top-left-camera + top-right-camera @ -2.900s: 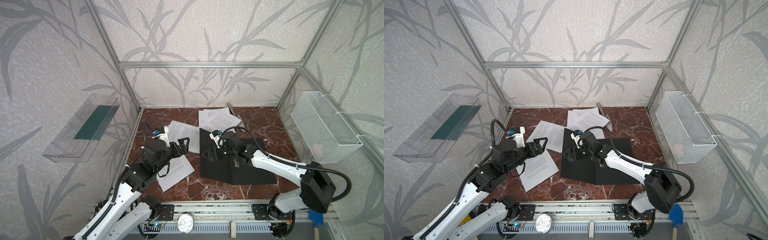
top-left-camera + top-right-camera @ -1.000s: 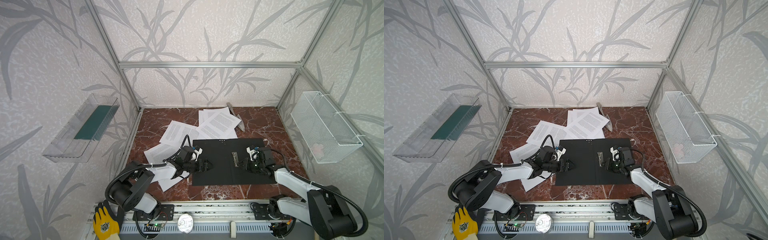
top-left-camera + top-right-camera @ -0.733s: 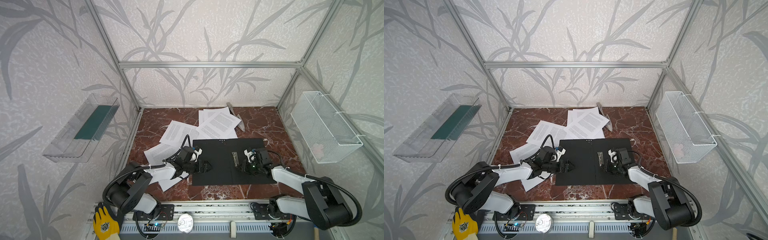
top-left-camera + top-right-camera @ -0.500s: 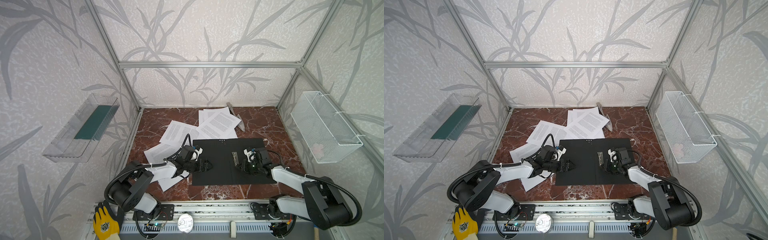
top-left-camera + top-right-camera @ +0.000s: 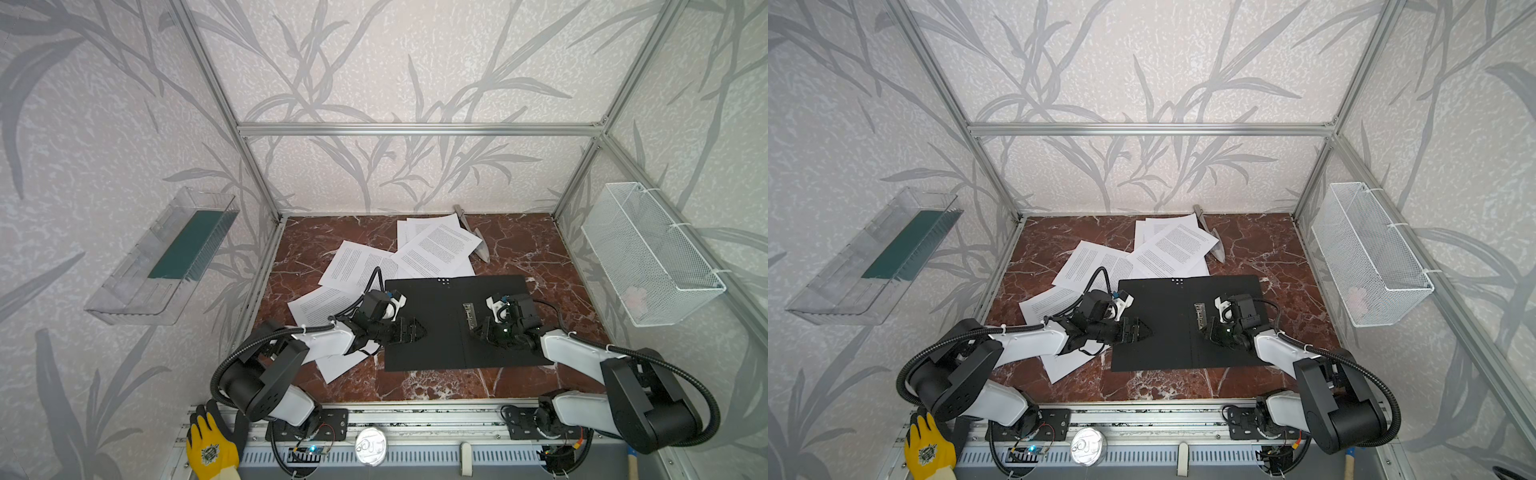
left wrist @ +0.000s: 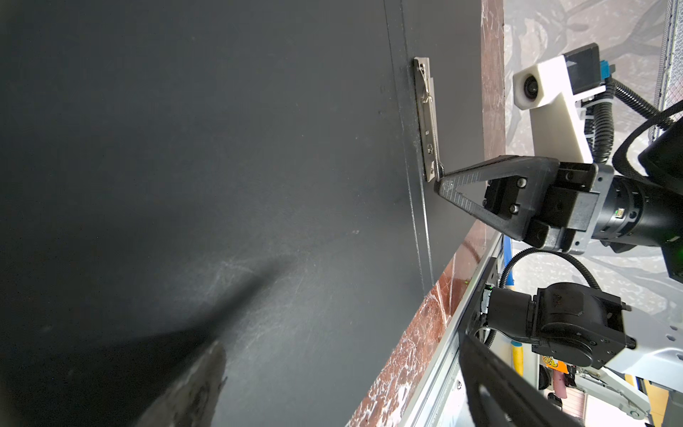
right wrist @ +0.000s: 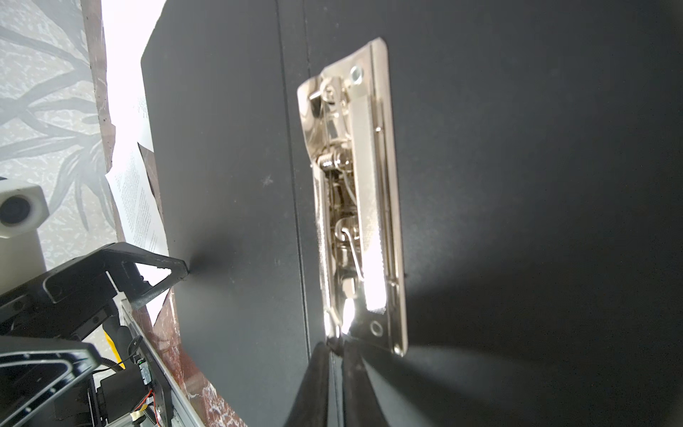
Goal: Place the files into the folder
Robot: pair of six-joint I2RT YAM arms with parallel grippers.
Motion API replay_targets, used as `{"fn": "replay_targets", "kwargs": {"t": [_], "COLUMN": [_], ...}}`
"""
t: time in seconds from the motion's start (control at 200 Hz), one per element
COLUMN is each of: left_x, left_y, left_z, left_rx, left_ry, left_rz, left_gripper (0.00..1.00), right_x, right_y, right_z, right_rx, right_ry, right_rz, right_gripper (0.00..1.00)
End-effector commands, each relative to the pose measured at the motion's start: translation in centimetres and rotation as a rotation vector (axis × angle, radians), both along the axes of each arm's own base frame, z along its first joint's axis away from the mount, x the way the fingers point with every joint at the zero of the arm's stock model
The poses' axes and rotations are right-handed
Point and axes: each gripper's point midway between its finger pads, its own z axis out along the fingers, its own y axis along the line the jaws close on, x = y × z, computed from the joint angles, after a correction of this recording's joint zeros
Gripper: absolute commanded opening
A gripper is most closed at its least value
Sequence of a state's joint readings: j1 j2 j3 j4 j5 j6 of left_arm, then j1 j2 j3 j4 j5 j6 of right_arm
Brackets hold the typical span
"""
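Lying open and flat on the marbled desk (image 5: 519,245), the matte-black folder (image 5: 440,307) shows us a bright metal clip (image 7: 366,192) beside its spine. The files (image 5: 436,249), white sheets whose dense black print we cannot read, lie scattered behind and left of it. The left hand (image 5: 415,331) spreads wide on the left leaf; the right hand (image 7: 334,345) pinches the clip's near end.

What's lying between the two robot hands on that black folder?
Just bare black folder and its fold line, in both top views. The metal clip sits at the right hand.
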State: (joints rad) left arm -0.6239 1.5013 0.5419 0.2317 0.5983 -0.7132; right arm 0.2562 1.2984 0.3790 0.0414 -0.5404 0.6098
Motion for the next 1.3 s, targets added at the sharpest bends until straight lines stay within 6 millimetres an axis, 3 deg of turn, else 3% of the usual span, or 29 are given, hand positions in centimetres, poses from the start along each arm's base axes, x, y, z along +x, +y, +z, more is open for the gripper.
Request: {"fn": "replay_targets", "kwargs": {"t": [0.0, 0.275, 0.565, 0.67, 0.85, 1.065, 1.295], "left_x": [-1.3, -1.2, -1.0, -1.0, -1.0, -1.0, -1.0], "left_y": [2.1, 2.7, 3.2, 3.1, 3.2, 3.2, 3.2], "left_z": [-3.2, -3.3, -3.6, -3.6, -3.8, -3.8, -3.9], "left_rx": [0.133, 0.174, 0.212, 0.206, 0.217, 0.215, 0.217], "left_ry": [0.086, 0.072, 0.074, 0.073, 0.079, 0.079, 0.079], "left_rz": [0.027, 0.04, 0.054, 0.051, 0.054, 0.054, 0.054], "left_gripper": [0.99, 0.99, 0.99, 0.99, 0.99, 0.99, 0.99], "right_x": [1.3, 1.2, 1.5, 1.6, 1.4, 1.8, 2.3], "right_y": [0.0, -0.3, -2.5, -1.5, -1.1, -0.3, 0.3], "right_z": [0.6, 0.0, -1.2, -0.5, 1.2, 2.8, 2.0], "right_rx": [-0.011, -0.021, -0.118, -0.054, -0.013, 0.036, 0.052], "right_ry": [-0.034, -0.022, 0.01, -0.018, -0.059, -0.095, -0.075], "right_rz": [-0.015, -0.036, -0.158, -0.134, -0.115, -0.096, -0.08], "right_gripper": [0.1, 0.0, 0.0, 0.0, 0.22, 0.21, 0.18]}}
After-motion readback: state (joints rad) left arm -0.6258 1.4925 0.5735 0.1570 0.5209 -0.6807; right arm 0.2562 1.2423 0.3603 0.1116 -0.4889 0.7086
